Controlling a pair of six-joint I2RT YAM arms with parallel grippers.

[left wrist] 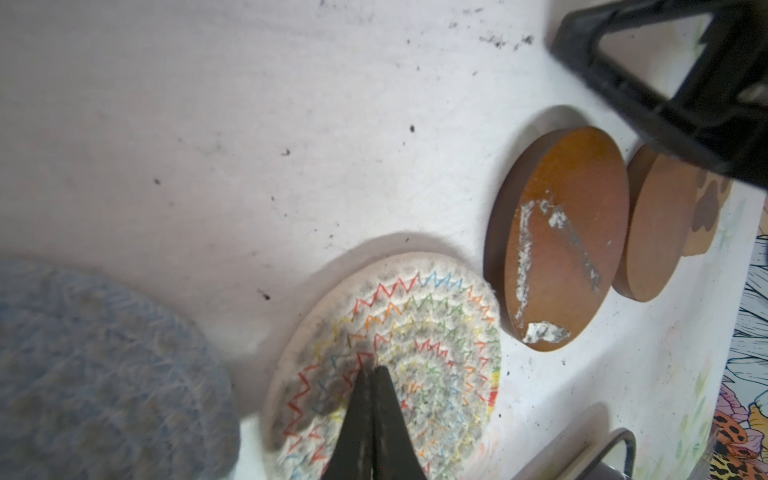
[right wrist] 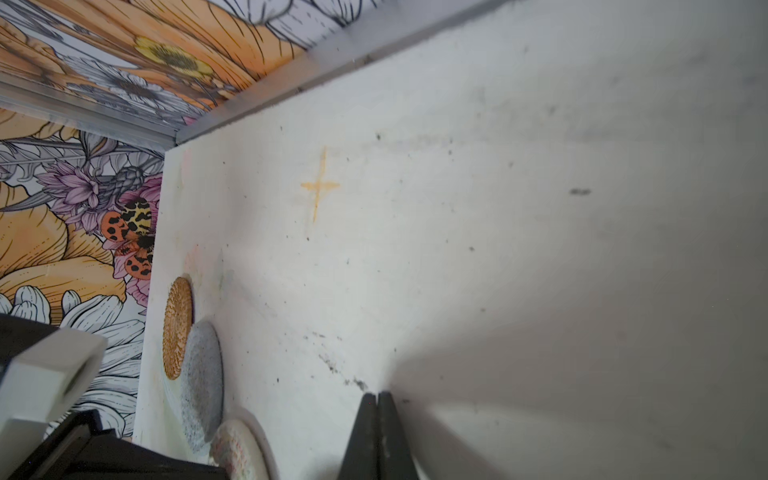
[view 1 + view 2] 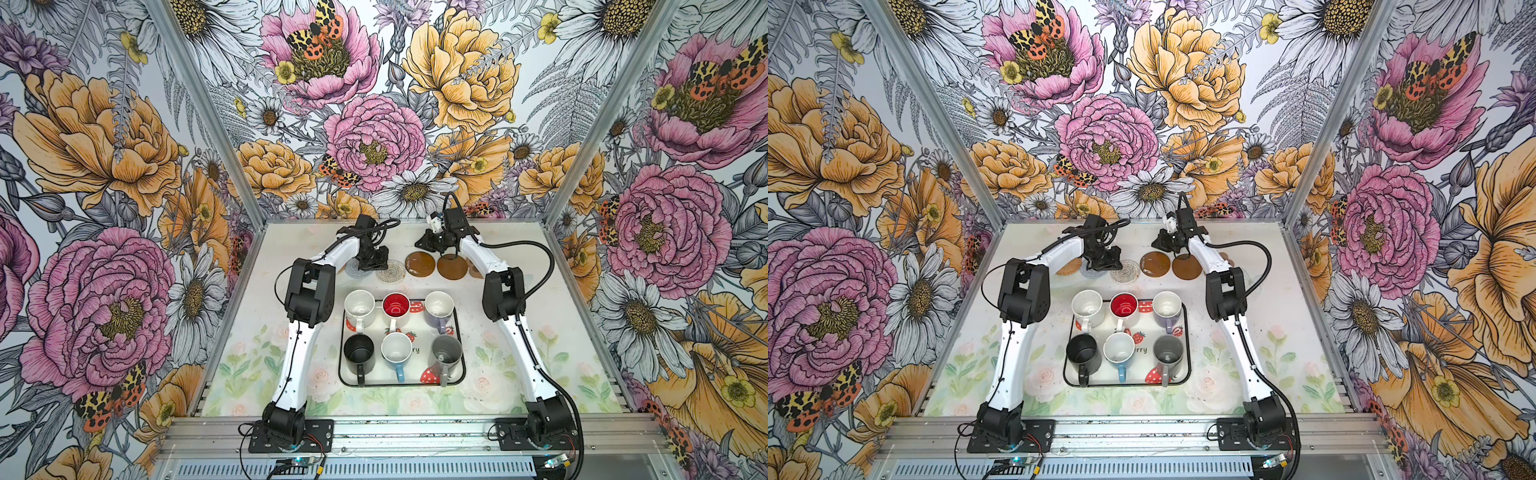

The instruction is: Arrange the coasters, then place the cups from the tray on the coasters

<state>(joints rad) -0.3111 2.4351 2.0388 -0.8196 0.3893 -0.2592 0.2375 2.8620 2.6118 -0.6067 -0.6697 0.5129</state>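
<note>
Plainly, six cups (image 3: pixel 396 309) stand on the tray (image 3: pixel 417 365), coasters (image 3: pixel 420 263) lined beyond.

Tray (image 3: pixel 1142 362): partial "erry", prob.

Cups (image 3: pixel 396 305) on tray (image 3: pixel 413 370), coasters (image 3: pixel 419 264) beyond
</note>
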